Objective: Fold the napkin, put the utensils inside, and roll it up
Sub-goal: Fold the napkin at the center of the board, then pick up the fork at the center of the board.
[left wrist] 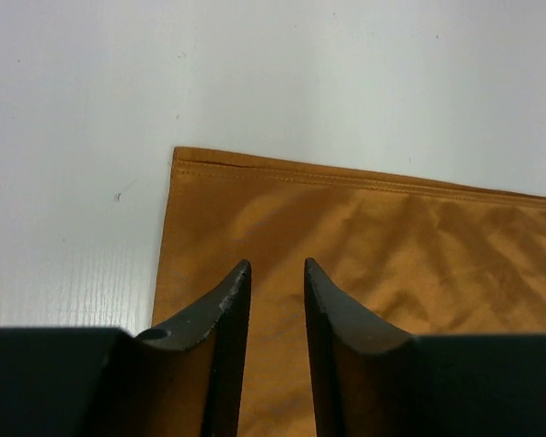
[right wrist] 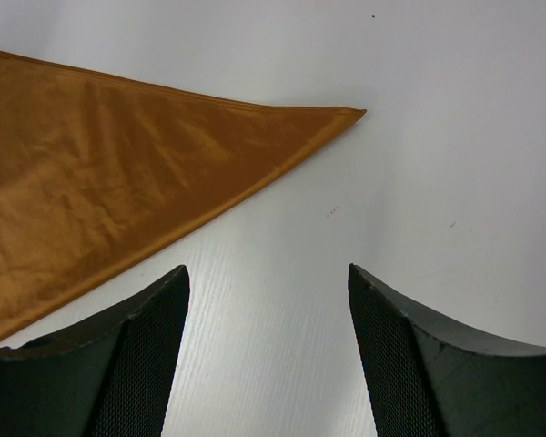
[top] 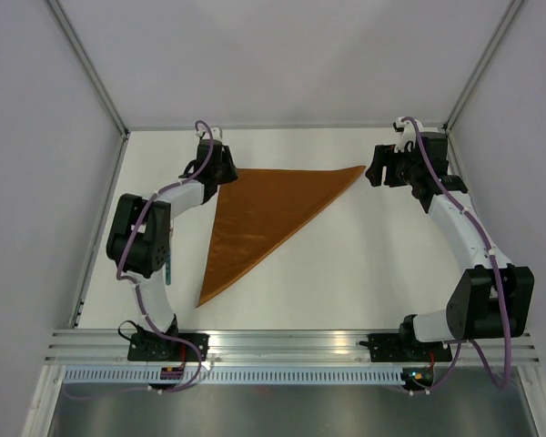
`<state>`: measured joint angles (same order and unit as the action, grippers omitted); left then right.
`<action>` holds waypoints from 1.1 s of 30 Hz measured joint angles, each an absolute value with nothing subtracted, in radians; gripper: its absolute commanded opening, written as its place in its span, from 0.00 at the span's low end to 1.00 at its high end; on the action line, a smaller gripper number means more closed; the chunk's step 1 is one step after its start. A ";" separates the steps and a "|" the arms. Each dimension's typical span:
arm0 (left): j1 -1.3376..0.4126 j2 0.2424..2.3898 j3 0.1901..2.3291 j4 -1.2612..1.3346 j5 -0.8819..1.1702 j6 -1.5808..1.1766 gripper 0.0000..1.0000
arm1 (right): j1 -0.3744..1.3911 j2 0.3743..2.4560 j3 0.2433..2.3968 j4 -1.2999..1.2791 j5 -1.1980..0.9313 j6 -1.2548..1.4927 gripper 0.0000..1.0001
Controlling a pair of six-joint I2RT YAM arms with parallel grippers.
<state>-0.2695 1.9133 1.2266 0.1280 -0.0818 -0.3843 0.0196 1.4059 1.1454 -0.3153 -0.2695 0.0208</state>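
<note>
- The napkin (top: 255, 214) is laid flat on the table (top: 364, 273) as a triangle. Its square corner lies far left, one tip points far right and the other reaches near left.
- Step judged in hand: the diagonal fold appears made and the cloth set down. Placing of the utensils is not yet done, and a blue-handled utensil is made out beside the left arm.
- Next move, as judged: both arms are to be lifted clear without dragging the top layer, then the utensils are to be fetched and laid on the cloth.
- The left gripper (left wrist: 278, 264) is held low over the square corner. Its jaws are narrowly parted and nothing is seen pinched between them.
- The right gripper (right wrist: 268, 269) is held near the far-right tip, apart from it, over bare table. Its jaws are spread wide and empty.
- Both arms are stretched toward the far edge.
</note>
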 measured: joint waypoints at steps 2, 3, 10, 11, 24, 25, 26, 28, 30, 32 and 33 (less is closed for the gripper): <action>-0.270 1.918 1.237 0.128 -0.084 -0.384 0.42 | 0.020 1.406 1.145 -0.315 -0.271 0.021 0.76; -0.270 1.919 1.240 0.128 -0.086 -0.383 0.44 | 0.020 1.406 1.145 -0.315 -0.273 0.020 0.76; -0.270 1.863 1.214 0.104 -0.164 -0.377 0.58 | 0.020 1.408 1.148 -0.330 -0.290 0.018 0.75; -0.270 1.822 1.182 0.092 -0.191 -0.377 0.58 | 0.020 1.410 1.151 -0.337 -0.294 0.017 0.75; -0.225 1.288 0.776 -0.329 -0.571 -0.628 0.71 | 0.020 1.464 1.227 -0.455 -0.351 -0.137 0.72; -0.215 1.281 0.761 -0.370 -0.575 -0.650 0.71 | 0.020 1.467 1.227 -0.461 -0.360 -0.146 0.72; -0.200 1.280 0.751 -0.405 -0.576 -0.667 0.71 | 0.020 1.470 1.227 -0.466 -0.366 -0.152 0.72; -0.170 1.280 0.739 -0.456 -0.576 -0.685 0.70 | 0.020 1.477 1.225 -0.474 -0.376 -0.164 0.72; -0.130 1.284 0.736 -0.493 -0.574 -0.691 0.68 | 0.020 1.481 1.221 -0.480 -0.387 -0.174 0.70; -0.097 1.306 0.736 -0.504 -0.572 -0.691 0.67 | 0.020 1.485 1.217 -0.481 -0.392 -0.179 0.70; -0.088 1.321 0.737 -0.507 -0.569 -0.689 0.66 | 0.019 1.488 1.217 -0.482 -0.394 -0.181 0.70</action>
